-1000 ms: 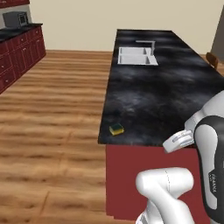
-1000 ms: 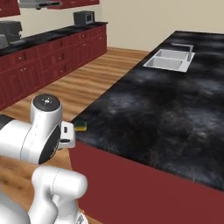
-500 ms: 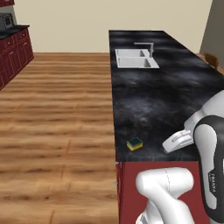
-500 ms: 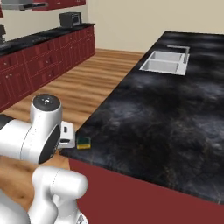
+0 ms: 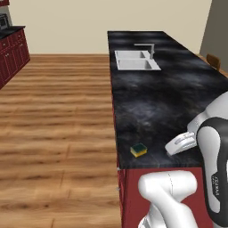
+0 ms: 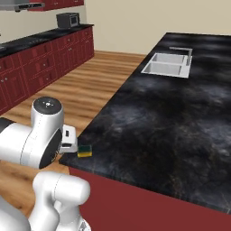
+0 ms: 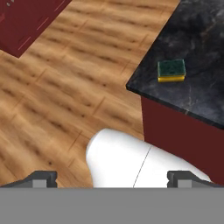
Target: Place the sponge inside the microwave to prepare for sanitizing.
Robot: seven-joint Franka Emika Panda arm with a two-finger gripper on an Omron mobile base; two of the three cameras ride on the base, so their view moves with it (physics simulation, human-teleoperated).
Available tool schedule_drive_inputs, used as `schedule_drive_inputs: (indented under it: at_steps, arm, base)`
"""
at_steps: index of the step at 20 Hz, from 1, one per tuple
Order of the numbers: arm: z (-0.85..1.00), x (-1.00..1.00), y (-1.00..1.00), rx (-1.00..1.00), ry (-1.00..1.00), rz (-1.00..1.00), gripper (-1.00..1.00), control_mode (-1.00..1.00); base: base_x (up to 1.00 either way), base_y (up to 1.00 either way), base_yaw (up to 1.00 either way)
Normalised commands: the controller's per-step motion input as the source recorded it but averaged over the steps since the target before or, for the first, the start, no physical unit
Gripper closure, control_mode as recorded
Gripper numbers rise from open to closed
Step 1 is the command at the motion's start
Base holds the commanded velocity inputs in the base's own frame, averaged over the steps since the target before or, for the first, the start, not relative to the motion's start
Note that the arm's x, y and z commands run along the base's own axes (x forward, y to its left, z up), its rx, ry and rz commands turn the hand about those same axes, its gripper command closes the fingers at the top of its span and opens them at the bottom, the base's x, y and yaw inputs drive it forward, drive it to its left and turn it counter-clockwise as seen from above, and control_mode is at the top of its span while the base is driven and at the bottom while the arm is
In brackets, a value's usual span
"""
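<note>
The sponge (image 5: 139,150) is a small yellow block with a dark green top. It lies flat at the near left corner of the black island counter (image 5: 164,102), close to the edge. From the other side the sponge (image 6: 84,150) sits just beyond my white hand. In the hand view the sponge (image 7: 171,70) is up and to the right, well away from my gripper (image 7: 113,179). The gripper is open, its two tips wide apart with nothing between them. A dark box-shaped appliance (image 6: 67,19) stands on the far wall counter, too distant to tell whether it is the microwave.
A white double sink (image 5: 135,60) with a faucet is set into the far part of the island. Red cabinets (image 6: 40,67) run along the left wall. Wide wooden floor (image 5: 58,129) lies between that wall and the island.
The whole picture has shifted, so the base has driven and turned toward the island. The sponge now shows nearer and lower. The arm holds the same pose.
</note>
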Motion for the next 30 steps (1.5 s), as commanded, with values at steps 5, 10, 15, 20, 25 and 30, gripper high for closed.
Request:
schedule_drive_inputs:
  at_steps: [5,10,15,20,25,30]
  arm:
    - [0.00,0.00,0.00,0.00,0.00,0.00,-1.00,1.00]
    - [0.00,0.00,0.00,0.00,0.00,0.00,-1.00,1.00]
    - [0.00,0.00,0.00,0.00,0.00,0.00,-1.00,-1.00]
    - [0.00,0.00,0.00,0.00,0.00,0.00,-1.00,-1.00]
    - [0.00,0.00,0.00,0.00,0.00,0.00,-1.00,-1.00]
    - [0.00,0.00,0.00,0.00,0.00,0.00,-1.00,-1.00]
  base:
    - [0.00,0.00,0.00]
    - [0.00,0.00,0.00]
    - [0.00,0.00,0.00]
    - [0.00,0.00,0.00]
    - [0.00,0.00,0.00]
    - [0.00,0.00,0.00]
